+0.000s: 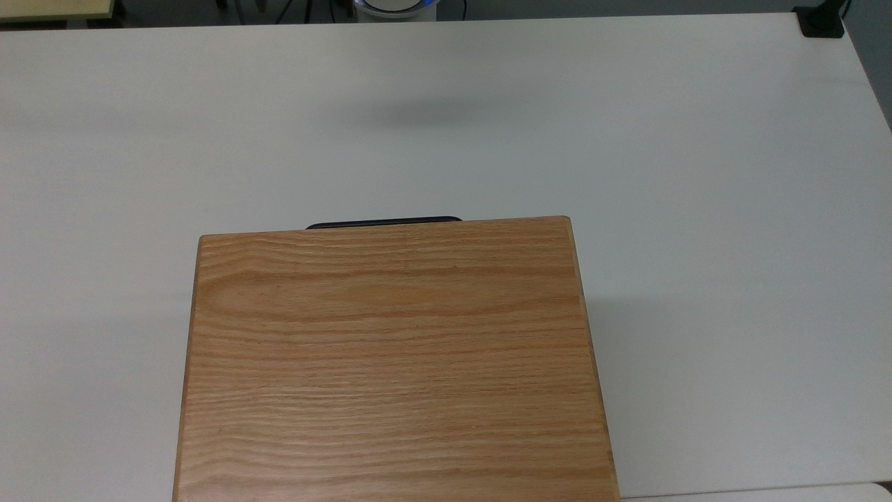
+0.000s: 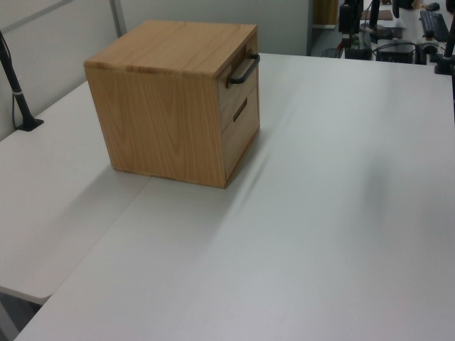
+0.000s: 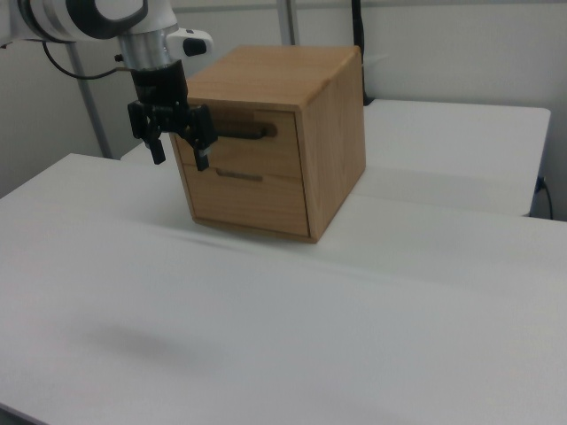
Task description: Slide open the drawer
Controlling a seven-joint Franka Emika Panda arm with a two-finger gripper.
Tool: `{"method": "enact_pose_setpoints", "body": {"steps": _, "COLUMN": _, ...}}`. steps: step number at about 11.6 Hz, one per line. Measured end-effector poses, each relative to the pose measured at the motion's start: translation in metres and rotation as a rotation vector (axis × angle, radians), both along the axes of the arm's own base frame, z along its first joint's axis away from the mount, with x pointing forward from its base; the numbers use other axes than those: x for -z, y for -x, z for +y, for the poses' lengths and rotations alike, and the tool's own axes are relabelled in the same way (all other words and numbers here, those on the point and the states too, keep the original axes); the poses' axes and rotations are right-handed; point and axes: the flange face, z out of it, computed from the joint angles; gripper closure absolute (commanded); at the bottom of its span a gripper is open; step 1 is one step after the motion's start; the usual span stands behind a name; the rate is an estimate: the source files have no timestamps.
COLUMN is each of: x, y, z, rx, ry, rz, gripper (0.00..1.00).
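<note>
The drawer [image 3: 279,152] is the upper front of an oak cabinet [image 1: 390,362] and sits shut, flush with the cabinet face. Its long black bar handle [image 3: 245,131] runs across the front; the handle [image 1: 383,222] peeks past the slab's far edge in the top view and sticks out at the upper right of the cabinet as the handle [image 2: 243,69] in the left view. My gripper [image 3: 181,152] hangs open in the right view, pointing down, overlapping the left end of the handle in the picture. Nothing is between its fingers [image 3: 202,156].
A second drawer front with a dark slot grip [image 2: 239,110] lies below the first. The cabinet stands on a wide white table [image 1: 697,174]. A black post [image 2: 18,92] stands at the table's edge in the left view's left.
</note>
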Motion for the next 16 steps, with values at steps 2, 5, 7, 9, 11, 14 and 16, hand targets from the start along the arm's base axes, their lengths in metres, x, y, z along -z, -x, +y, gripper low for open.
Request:
{"method": "enact_pose_setpoints", "body": {"steps": 2, "x": 0.0015, "y": 0.0021, "z": 0.002, "rx": -0.003, "ry": -0.001, "rz": 0.019, "gripper": 0.0}}
{"method": "enact_pose_setpoints", "body": {"steps": 5, "x": 0.0036, "y": 0.0051, "z": 0.0033, "rx": -0.003, "ry": -0.002, "rz": 0.046, "gripper": 0.0}}
{"method": "enact_pose_setpoints", "body": {"steps": 7, "x": 0.0032, "y": 0.0051, "z": 0.0033, "rx": -0.003, "ry": -0.002, "rz": 0.045, "gripper": 0.0}}
{"method": "enact_pose_setpoints", "body": {"steps": 9, "x": 0.002, "y": 0.0054, "z": 0.0032, "rx": -0.003, "ry": -0.002, "rz": 0.043, "gripper": 0.0}}
{"method": "enact_pose_setpoints", "body": {"steps": 11, "x": 0.0014, "y": 0.0054, "z": 0.0032, "rx": -0.003, "ry": -0.002, "rz": 0.041, "gripper": 0.0}}
{"method": "enact_pose_setpoints", "body": {"steps": 14, "x": 0.0014, "y": 0.0054, "z": 0.0032, "rx": -0.003, "ry": -0.002, "rz": 0.041, "gripper": 0.0}}
{"method": "enact_pose_setpoints", "body": {"steps": 16, "x": 0.0014, "y": 0.0054, "z": 0.0035, "rx": -0.004, "ry": -0.002, "rz": 0.041, "gripper": 0.0}}
